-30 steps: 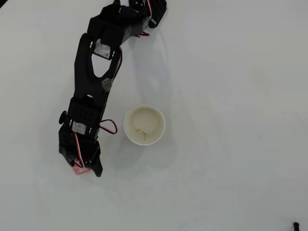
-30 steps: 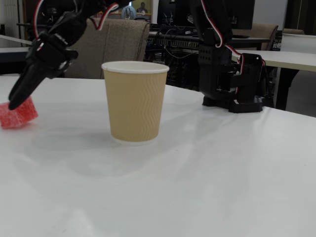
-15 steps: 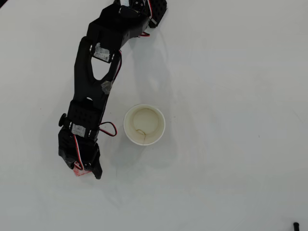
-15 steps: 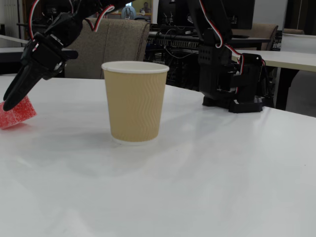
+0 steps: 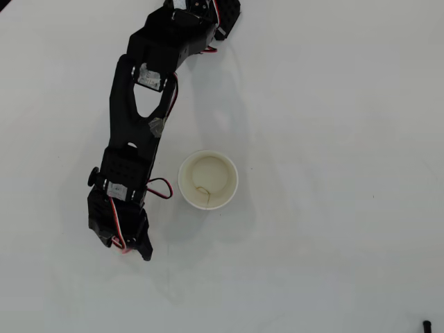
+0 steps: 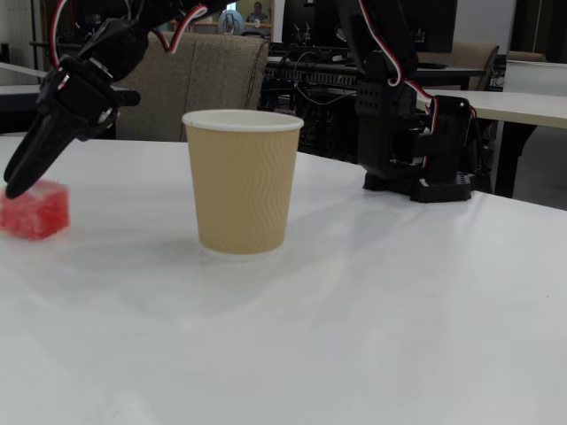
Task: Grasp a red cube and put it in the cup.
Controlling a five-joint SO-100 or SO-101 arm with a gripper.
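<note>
The red cube (image 6: 35,211) rests flat on the white table at the far left of the fixed view, looking blurred. In the overhead view only a sliver of the red cube (image 5: 125,248) shows under the black gripper (image 5: 129,245). One dark finger of the gripper (image 6: 16,182) slants down onto the cube's upper left corner. How wide the jaws stand is hidden in both views. The cup (image 5: 208,180) stands upright to the right of the gripper in the overhead view, with a cream inside. In the fixed view the cup (image 6: 242,181) is tan with a white rim.
The arm (image 5: 135,118) stretches from its base (image 5: 198,14) at the top edge down to the lower left. The base block (image 6: 416,133) stands behind the cup at the right in the fixed view. A small black object (image 5: 426,324) lies at the lower right corner.
The gripper has shifted slightly right and down in the overhead view, covering almost all of the cube. In the fixed view the cube went from tilted to flat and slid nearer the camera.
</note>
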